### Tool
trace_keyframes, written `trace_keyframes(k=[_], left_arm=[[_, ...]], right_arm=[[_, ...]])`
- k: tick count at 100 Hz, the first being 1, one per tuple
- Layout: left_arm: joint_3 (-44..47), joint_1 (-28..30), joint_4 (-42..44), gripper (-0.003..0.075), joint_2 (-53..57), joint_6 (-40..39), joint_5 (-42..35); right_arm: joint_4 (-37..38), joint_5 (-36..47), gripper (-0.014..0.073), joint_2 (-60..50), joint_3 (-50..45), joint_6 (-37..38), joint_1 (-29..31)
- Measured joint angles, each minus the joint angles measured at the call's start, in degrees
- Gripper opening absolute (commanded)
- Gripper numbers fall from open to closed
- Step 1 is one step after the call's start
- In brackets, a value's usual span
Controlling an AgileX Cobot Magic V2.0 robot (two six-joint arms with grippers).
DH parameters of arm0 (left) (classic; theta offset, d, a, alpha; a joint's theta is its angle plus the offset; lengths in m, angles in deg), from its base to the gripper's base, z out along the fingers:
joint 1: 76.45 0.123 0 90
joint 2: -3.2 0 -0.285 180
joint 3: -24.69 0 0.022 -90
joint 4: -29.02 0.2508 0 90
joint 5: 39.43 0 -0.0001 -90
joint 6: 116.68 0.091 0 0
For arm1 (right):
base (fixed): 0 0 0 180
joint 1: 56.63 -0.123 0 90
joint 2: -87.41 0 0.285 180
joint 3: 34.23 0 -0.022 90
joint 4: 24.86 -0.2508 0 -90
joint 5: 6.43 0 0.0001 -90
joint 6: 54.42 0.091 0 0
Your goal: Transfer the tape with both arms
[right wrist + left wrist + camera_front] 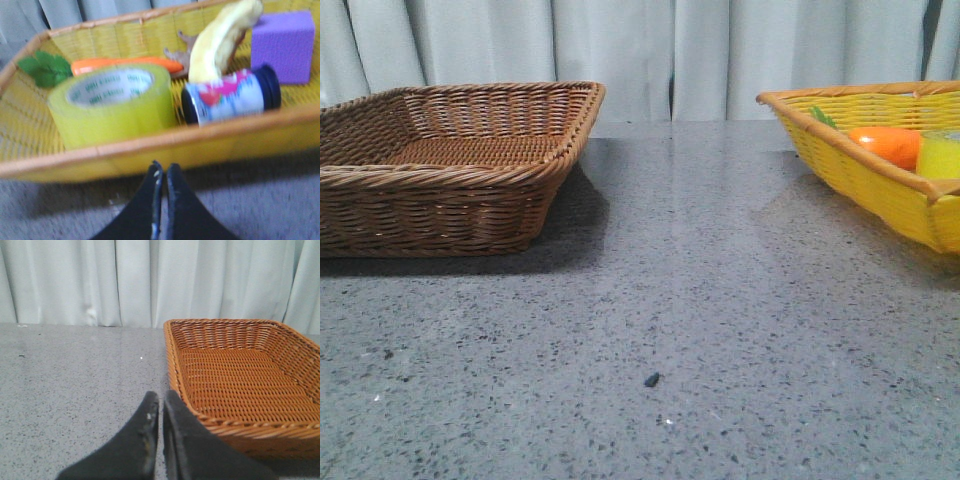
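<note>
Tape (112,102) lies flat in yellow basket (150,150), looks stiff, light, glossy-slick; I'd pinch wall through core; right gripper (162,175) and left gripper (161,405) both pressed together, empty.

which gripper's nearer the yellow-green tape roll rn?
Right. Right gripper sits just outside the yellow basket holding the yellow-green tape roll; left gripper faces the brown wicker basket.

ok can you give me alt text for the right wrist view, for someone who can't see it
A roll of yellow-green tape lies flat in a yellow basket, alongside a carrot, a banana, a can on its side and a purple block. The right gripper, its black fingers shut together, sits just outside the basket's near rim above a grey table.
</note>
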Motion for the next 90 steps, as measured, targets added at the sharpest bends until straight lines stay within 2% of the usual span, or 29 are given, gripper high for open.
trace_keyframes(k=[34,62,69,83,90], left_arm=[[-9.83,0.0,0.12,-0.0021,-12.84,0.0,0.98],[-10.82,0.0,0.12,-0.0021,-15.52,0.0,0.98],[-10.82,0.0,0.12,-0.0021,-15.52,0.0,0.98],[-10.93,0.0,0.12,-0.0021,-15.52,0.0,0.99],[-10.92,0.0,0.12,-0.0021,-15.52,0.0,0.99]], right_arm=[[-0.08,-11.87,-0.0074,16.88,20.13,-0.12,0.0],[-0.96,-11.19,-0.0054,24.36,24.49,-2.27,-2.13],[-1.03,-13.83,0.001,26.79,27.42,-2.73,-2.83],[-1.1,-20.01,0.0259,33.55,34.02,-3.87,-4.68],[-1.16,-23.07,0.0329,37.33,37.41,-3.87,-5.93]])
